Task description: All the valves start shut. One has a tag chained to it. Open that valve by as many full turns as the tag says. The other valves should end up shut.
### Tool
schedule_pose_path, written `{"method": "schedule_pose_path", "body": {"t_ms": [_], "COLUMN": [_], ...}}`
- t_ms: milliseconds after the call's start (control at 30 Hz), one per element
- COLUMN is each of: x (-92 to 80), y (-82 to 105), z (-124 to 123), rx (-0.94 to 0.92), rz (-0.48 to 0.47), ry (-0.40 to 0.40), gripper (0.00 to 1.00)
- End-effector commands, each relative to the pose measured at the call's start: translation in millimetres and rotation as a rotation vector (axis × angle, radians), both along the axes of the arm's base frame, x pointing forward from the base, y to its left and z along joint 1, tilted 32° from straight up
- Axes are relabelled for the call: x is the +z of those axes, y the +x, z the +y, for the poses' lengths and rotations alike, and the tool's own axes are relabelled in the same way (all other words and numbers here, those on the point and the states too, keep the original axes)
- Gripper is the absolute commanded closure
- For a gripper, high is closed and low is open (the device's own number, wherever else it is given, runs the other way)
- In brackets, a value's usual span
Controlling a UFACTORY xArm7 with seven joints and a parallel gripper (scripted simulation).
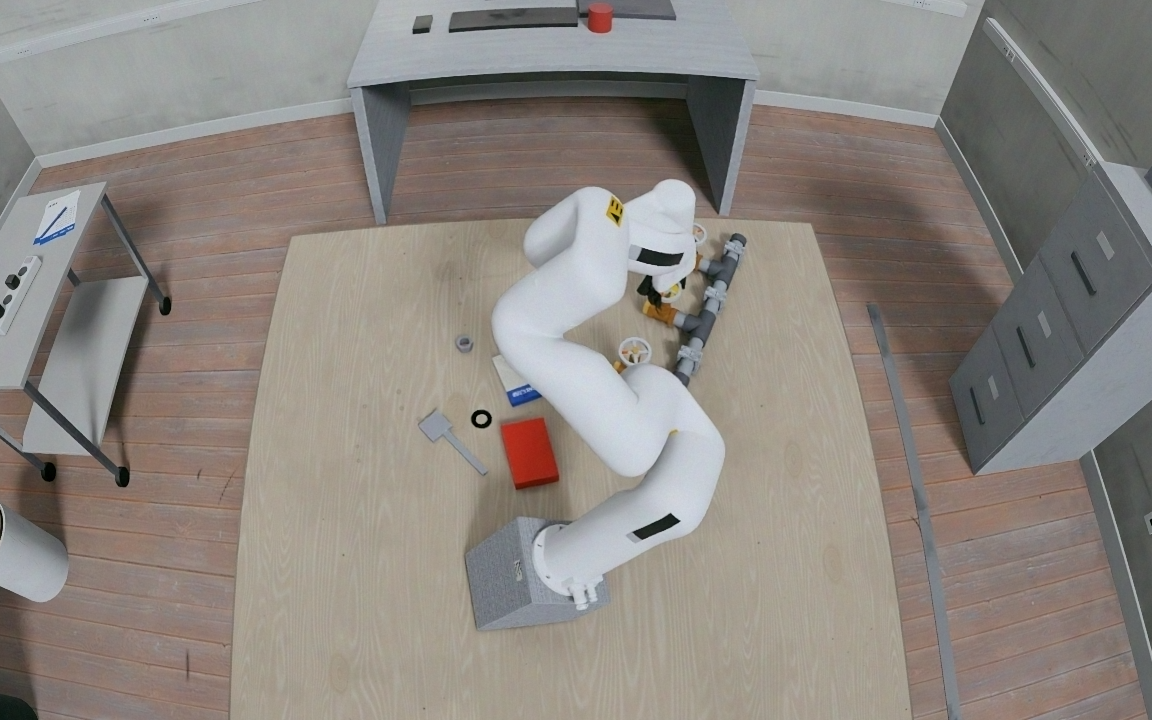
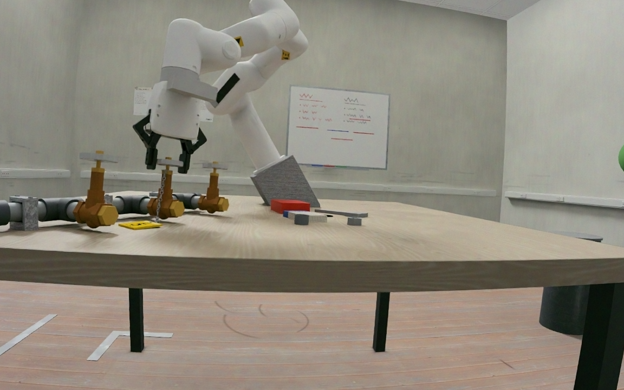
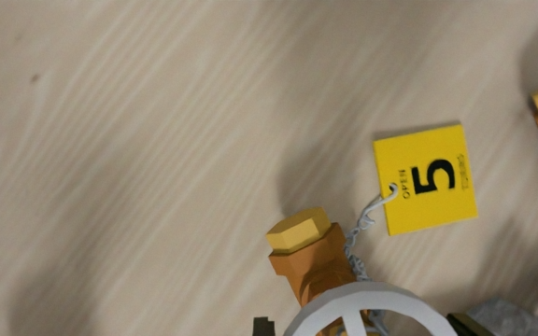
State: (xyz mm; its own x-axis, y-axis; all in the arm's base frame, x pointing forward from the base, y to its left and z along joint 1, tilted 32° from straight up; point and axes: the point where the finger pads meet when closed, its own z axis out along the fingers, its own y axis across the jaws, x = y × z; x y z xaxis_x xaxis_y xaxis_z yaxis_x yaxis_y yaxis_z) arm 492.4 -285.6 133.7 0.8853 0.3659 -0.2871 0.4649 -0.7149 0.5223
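Three brass valves stand on a grey pipe at the table's far side. The middle valve carries a chain to a yellow tag that reads OPEN 5 TURNS; the tag also lies flat on the table in the side view. My gripper is shut on the middle valve's white handwheel, one finger on each side of its rim. The left valve and the right valve stand free of the gripper. In the overhead view the arm hides the middle valve; one other handwheel shows.
A red block, a blue and white box, a grey tool, a black ring and a small grey cylinder lie on the table left of the arm. The arm's base stands near the front edge.
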Motion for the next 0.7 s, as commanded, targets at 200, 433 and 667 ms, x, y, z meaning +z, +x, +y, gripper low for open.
{"method": "schedule_pose_path", "body": {"t_ms": [200,433,667], "x": [2.2,2.2,2.2], "y": [2.8,2.8,2.8], "z": [1.9,1.9,1.9], "rx": [0.480,0.658,0.685], "rz": [0.308,0.427,0.447], "ry": [0.018,0.022,0.021], "gripper": [1.00,1.00,1.00]}}
